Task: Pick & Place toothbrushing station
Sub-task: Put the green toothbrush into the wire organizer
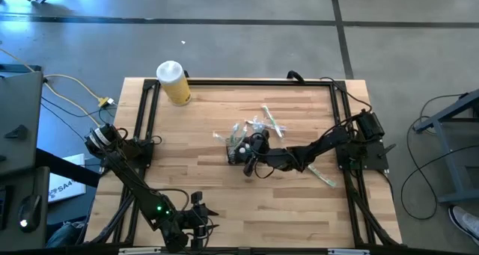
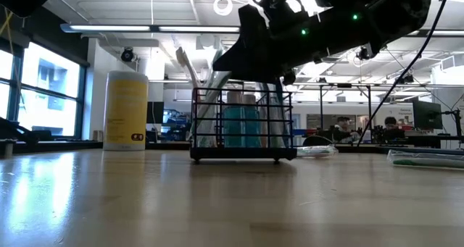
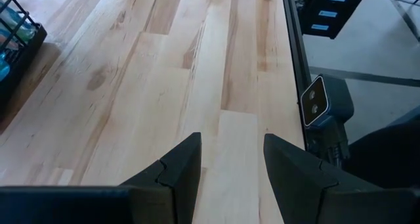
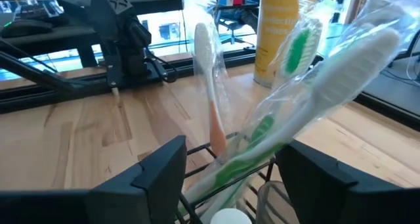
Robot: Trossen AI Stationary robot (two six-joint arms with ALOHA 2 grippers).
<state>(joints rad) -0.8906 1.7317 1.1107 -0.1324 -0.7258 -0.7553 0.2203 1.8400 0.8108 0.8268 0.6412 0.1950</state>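
Wood planks make up the big pale table, and the small black wire-mesh caddy stands near the middle of the high picture, with wrapped toothbrushes poking out. Right gripper hangs over the caddy's rim with its fingers spread and nothing held, so it could bump the brushes and tip the caddy. Left gripper waits low at the bottom left, released, while the tall yellow can with a white lid stands at the upper left and people sit in the room behind.
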